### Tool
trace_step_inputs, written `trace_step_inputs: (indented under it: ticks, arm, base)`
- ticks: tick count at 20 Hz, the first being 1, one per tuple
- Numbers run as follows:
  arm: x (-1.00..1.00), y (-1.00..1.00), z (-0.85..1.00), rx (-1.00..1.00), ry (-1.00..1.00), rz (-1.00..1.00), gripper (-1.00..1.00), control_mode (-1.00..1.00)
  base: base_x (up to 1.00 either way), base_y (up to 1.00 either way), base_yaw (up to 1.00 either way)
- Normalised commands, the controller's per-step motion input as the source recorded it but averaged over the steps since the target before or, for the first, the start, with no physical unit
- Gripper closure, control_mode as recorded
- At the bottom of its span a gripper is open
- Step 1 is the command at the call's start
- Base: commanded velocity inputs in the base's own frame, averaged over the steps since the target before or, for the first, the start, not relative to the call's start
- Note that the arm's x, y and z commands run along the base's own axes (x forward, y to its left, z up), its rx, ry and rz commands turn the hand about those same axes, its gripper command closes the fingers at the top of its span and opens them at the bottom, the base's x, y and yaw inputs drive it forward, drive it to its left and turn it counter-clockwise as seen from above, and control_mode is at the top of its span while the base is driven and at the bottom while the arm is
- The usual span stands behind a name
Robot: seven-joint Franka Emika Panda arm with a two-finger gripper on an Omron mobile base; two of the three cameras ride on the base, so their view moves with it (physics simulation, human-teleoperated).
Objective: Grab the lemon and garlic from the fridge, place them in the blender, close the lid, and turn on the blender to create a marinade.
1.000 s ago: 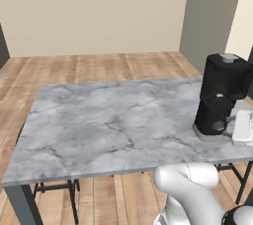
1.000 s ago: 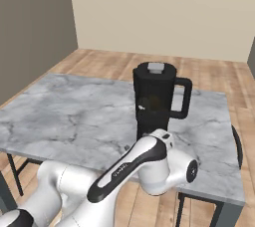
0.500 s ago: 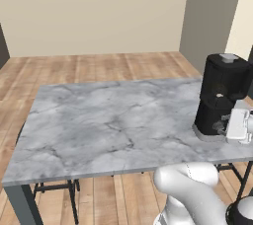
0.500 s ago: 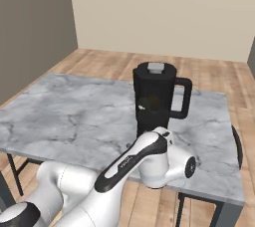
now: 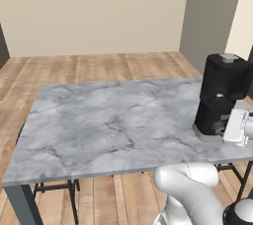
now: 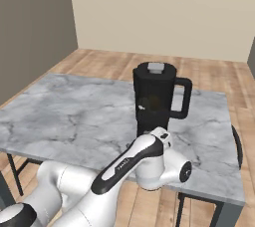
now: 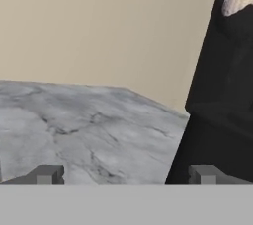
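Low beside the blender (image 6: 155, 96), lid (image 6: 156, 67) on, my fingers (image 7: 124, 173) stand wide apart, empty; switching on remains, so I need its knob.

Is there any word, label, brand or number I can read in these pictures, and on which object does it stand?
None: no readable text on the blender, its lid, the marble table or the gripper.
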Motion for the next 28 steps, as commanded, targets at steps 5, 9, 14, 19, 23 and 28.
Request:
trace_step_inputs:
  ticks: [5, 9, 14, 19, 23, 28]
  arm:
    - [0.31, -0.23, -0.11, 0.0, -0.05, 0.0, -1.0, -1.0]
    - [0.23, -0.37, -0.05, 0.0, -0.08, -0.03, -1.0, -1.0]
    - [0.21, -0.4, -0.02, 0.0, -0.06, -0.09, -1.0, -1.0]
    - [0.15, -0.54, -0.01, 0.0, -0.02, -0.1, -1.0, -1.0]
    - [0.27, -0.56, 0.0, 0.0, 0.0, -0.09, -1.0, -1.0]
    - [0.38, -0.61, 0.0, 0.02, 0.0, -0.02, -1.0, -1.0]
  base:
    - [0.0, 0.0, 0.0]
    - [0.0, 0.0, 0.0]
    - [0.0, 0.0, 0.0]
    - [0.0, 0.0, 0.0]
    - [0.0, 0.0, 0.0]
    - [0.0, 0.0, 0.0]
